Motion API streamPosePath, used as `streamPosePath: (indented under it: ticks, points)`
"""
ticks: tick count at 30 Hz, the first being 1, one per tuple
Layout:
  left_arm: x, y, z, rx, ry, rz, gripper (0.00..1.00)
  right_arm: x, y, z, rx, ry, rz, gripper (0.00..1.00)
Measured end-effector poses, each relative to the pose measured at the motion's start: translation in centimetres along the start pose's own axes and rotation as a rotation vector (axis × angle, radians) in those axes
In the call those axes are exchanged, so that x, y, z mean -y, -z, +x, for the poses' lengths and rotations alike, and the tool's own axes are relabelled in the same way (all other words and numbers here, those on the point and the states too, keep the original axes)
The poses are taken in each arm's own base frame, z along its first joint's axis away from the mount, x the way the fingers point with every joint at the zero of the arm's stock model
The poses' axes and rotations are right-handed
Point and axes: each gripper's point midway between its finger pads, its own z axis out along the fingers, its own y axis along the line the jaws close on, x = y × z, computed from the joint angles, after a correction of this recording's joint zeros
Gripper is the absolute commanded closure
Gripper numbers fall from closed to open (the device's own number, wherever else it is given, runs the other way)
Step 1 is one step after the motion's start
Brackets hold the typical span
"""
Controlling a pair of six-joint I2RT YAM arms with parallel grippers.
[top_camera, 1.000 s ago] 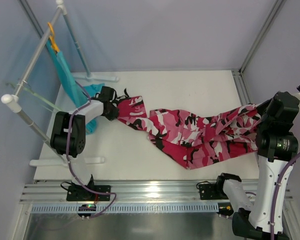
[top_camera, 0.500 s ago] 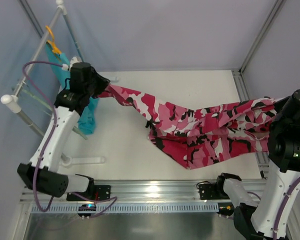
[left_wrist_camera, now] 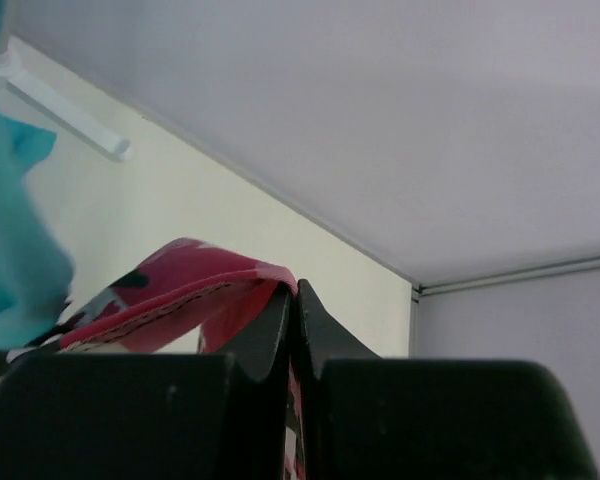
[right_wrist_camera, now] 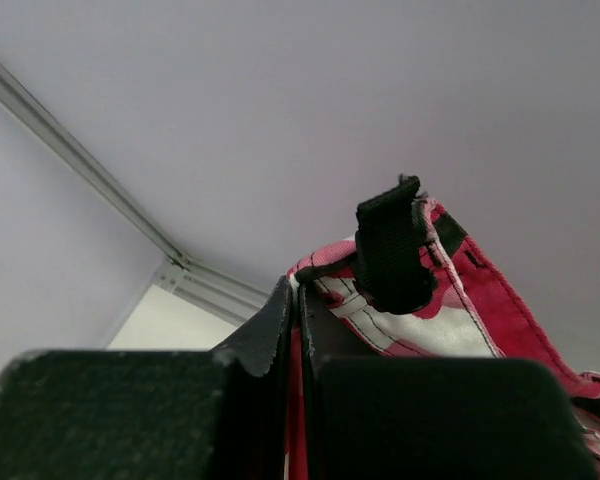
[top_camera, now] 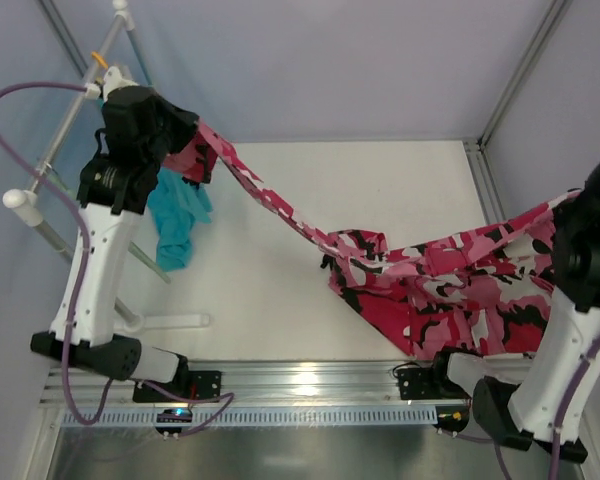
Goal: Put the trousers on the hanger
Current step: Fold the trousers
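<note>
- Trousers (top_camera: 430,280), pink camouflage, strung across the table (top_camera: 380,190) from far left to right edge, both ends lifted.
- Left end raised beside the white tube rack (top_camera: 65,112); from there a narrow, taut band of cloth slopes down to the middle.
- Bulk bunched and sagging low over the near right of the table; cannot tell if it touches.
- Left gripper (top_camera: 185,135): fingers pressed together on a fold of trousers (left_wrist_camera: 180,290), seen in the left wrist view at the gripper (left_wrist_camera: 295,295).
- Right gripper (right_wrist_camera: 298,290): fingers pinched on the trousers (right_wrist_camera: 450,300); a black belt loop (right_wrist_camera: 390,255) stands up just past the tips.
- Teal garment (top_camera: 175,220) hangs from the rack, just below the left gripper.
- Orange hanger (top_camera: 100,60) on the rack's top bar, behind the left arm.
</note>
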Motion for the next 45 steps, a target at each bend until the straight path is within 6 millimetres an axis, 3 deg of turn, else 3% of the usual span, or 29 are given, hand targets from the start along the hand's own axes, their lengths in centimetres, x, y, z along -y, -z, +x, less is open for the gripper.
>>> streamPosePath:
  ticks: [3, 6, 7, 11, 14, 16, 19, 24, 32, 41, 45]
  points:
    - [0.0, -5.3, 2.0, -0.059, -0.031, -0.036, 1.00, -4.0, -4.8, 4.0, -0.089, 0.081, 0.014, 0.96]
    - [-3.7, -12.3, 7.6, -0.185, -0.084, -0.159, 1.00, -7.6, -9.8, 10.6, -0.212, 0.167, 0.006, 0.96]
    - [-5.2, -14.4, 9.5, -0.227, -0.106, -0.204, 1.00, -8.6, -11.6, 13.8, -0.267, 0.205, 0.003, 0.96]
    - [-11.7, -20.8, 16.2, -0.375, -0.184, -0.391, 1.00, -9.8, -16.0, 26.4, -0.505, 0.337, -0.010, 0.96]
    - [-15.7, -23.1, 18.3, -0.423, -0.202, -0.494, 1.00, -9.8, -17.5, 31.8, -0.611, 0.372, -0.021, 0.96]
    - [-18.0, -23.4, 18.2, -0.430, -0.200, -0.549, 1.00, -10.5, -18.4, 33.2, -0.627, 0.359, -0.042, 0.96]
    - [-19.5, -23.7, 16.2, -0.390, -0.189, -0.587, 1.00, -11.8, -19.5, 33.9, -0.610, 0.320, -0.081, 0.96]
    - [-19.7, -24.9, 13.8, -0.308, -0.180, -0.573, 1.00, -13.8, -21.2, 34.4, -0.572, 0.246, -0.125, 0.96]
    - [-19.2, -26.4, 11.7, -0.195, -0.195, -0.557, 1.00, -16.6, -25.0, 37.7, -0.572, 0.088, -0.219, 0.96]
    - [-20.3, -28.0, 11.4, -0.127, -0.201, -0.583, 1.00, -20.1, -28.5, 40.3, -0.550, -0.051, -0.301, 0.96]
    - [-19.6, -29.6, 11.6, -0.109, -0.177, -0.514, 0.98, -21.8, -29.7, 41.2, -0.555, -0.082, -0.350, 0.93]
